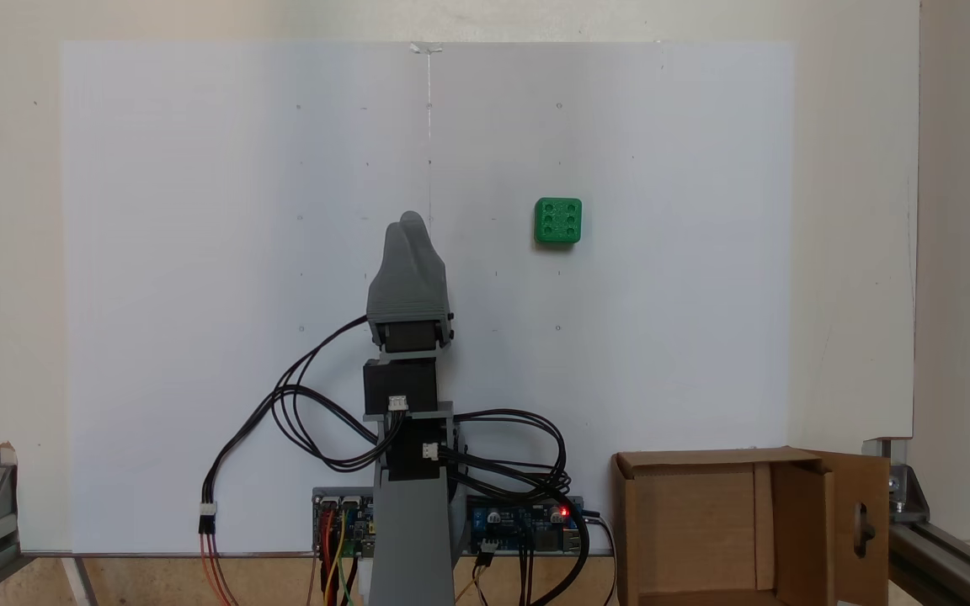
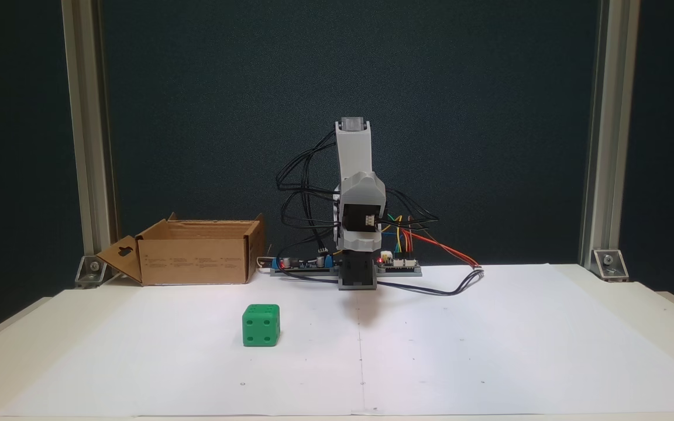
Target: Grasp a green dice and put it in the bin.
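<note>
1. My pincer (image 1: 414, 220) is folded in over the middle of the white sheet (image 1: 199, 252), pointing away from my base in the fixed view from above. In the fixed view from the front it hangs low in front of my base (image 2: 358, 279).
2. From above, its two grey tips lie side by side with no gap that I can see, but they are partly open, and holding nothing.
3. The green dice (image 1: 557, 221) sits on the sheet, well apart from my pincer. In the view from above it is to the right of the tips and about level with them, its six-pip face up.
4. In the front view the dice (image 2: 261, 325) lies to the left of my pincer and nearer the camera, a four-pip face towards the lens.
5. The cardboard box (image 1: 687, 522) stands open on the table (image 2: 635, 292) beside my base, behind my pincer — lower right in the view from above, left in the front view (image 2: 193, 260).
6. One box flap, the one with the cut-out slot (image 1: 864, 526), is folded outwards, away from my base.
7. Black cables (image 1: 283, 404) loop from my arm down to the circuit boards (image 1: 527, 526) at my base, where a red light shows.
</note>
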Controlling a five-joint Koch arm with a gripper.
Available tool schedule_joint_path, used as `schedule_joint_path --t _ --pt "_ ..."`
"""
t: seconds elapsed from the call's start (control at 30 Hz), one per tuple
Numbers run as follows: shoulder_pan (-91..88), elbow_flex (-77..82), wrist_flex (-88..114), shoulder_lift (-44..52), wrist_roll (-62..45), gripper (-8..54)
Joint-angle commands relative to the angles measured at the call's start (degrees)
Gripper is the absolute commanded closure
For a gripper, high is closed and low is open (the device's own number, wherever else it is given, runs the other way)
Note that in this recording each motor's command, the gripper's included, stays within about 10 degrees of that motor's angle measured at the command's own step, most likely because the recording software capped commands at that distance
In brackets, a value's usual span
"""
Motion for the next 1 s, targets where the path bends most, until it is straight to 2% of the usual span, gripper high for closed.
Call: schedule_joint_path --t 0.0,0.47,0.8,0.97 --pt "-0.62 2.81 -0.44 5.8 -2.72 0.4" --pt "-1.23 2.81 4.39 5.89 -2.64 0.5" --pt "-11.43 2.81 1.76 6.06 -2.11 0.7" --pt "-12.22 -8.09 -0.53 6.06 -2.29 1.8"
